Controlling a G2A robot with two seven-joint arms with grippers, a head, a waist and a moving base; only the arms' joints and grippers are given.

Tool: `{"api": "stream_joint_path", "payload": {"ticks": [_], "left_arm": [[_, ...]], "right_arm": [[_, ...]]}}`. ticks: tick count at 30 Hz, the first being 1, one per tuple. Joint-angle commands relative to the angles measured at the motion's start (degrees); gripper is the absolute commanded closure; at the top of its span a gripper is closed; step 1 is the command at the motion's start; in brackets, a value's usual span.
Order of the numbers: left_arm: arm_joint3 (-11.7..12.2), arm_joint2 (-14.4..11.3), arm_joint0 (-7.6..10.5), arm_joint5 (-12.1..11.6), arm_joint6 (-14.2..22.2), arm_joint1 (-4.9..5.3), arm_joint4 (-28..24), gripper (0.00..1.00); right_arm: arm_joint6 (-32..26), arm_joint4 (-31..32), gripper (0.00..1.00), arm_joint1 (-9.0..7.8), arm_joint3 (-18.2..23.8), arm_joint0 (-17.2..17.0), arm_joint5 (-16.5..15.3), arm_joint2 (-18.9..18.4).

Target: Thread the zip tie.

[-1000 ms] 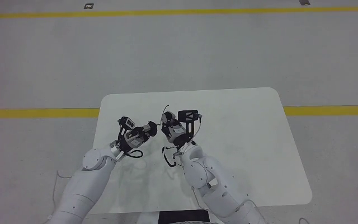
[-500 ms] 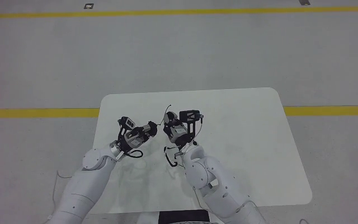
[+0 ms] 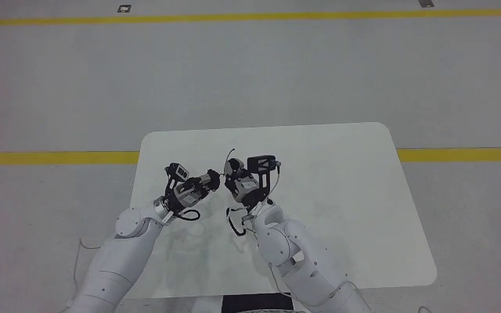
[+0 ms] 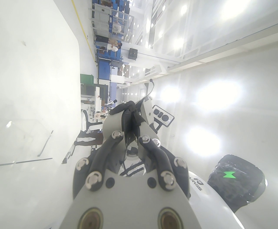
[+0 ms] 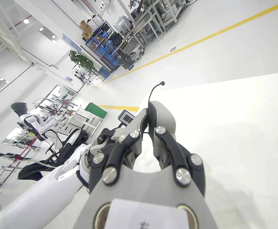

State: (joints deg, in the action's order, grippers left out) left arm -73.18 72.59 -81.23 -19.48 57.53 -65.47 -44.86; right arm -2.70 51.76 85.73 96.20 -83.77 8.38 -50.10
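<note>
Tie (image 5: 151,92) nipped in R pincer (image 5: 148,108), clamped tight — long axis runs straight out past its tips, head at far end. L pincer (image 4: 129,108) closed too, just beside R's tips; can't tell if it holds anything.

floor: pale floor (image 3: 313,70), glossy, all round the table.
table: white table (image 3: 352,203) with rounded corners, under the left gripper (image 3: 212,178) and right gripper (image 3: 230,174).
lines: near yellow line (image 3: 63,157) runs out from both sides of the table, roughly level with the grippers; far yellow line (image 3: 250,17) lies well ahead of them.
racks: blue racks (image 5: 102,43) with boxes, far beyond the right gripper's tips.
plant: potted plant (image 5: 81,59) just beside the racks.
bin: green bin (image 5: 95,109) on the floor past the table edge, nearer than the racks.
benches: workbenches (image 5: 147,28) loaded with equipment.
light: ceiling lights (image 4: 182,9), rows overhead, strong glare.
</note>
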Motion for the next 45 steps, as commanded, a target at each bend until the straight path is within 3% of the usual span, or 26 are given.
{"api": "stream_joint_path", "payload": {"ticks": [1,35,36,37,38,39,40,45], "left_arm": [[0.0,0.0,0.0,0.0,0.0,0.0,0.0,1.0],[0.0,0.0,0.0,0.0,0.0,0.0,0.0,1.0],[0.0,0.0,0.0,0.0,0.0,0.0,0.0,1.0],[0.0,0.0,0.0,0.0,0.0,0.0,0.0,1.0],[0.0,0.0,0.0,0.0,0.0,0.0,0.0,1.0],[0.0,0.0,0.0,0.0,0.0,0.0,0.0,1.0],[0.0,0.0,0.0,0.0,0.0,0.0,0.0,1.0],[0.0,0.0,0.0,0.0,0.0,0.0,0.0,1.0]], "right_arm": [[-0.1,0.1,1.0,-0.03,0.0,-0.1,-0.1,-0.1],[0.1,1.0,1.0,0.01,-1.0,-0.8,-0.6,-0.4],[0.1,1.0,0.92,0.02,-1.0,-0.9,-0.5,-0.5],[0.1,1.0,0.65,0.02,-1.0,-0.9,-0.4,-0.5],[0.1,1.0,0.48,0.02,-1.0,-0.9,-0.3,-0.6],[0.1,1.0,0.1,0.01,-1.0,-1.0,-0.2,-0.7],[0.2,1.0,0.0,0.01,-0.9,-1.0,-0.2,-0.8],[0.9,1.4,0.0,-0.1,-0.6,-1.3,0.1,-1.6]]}}
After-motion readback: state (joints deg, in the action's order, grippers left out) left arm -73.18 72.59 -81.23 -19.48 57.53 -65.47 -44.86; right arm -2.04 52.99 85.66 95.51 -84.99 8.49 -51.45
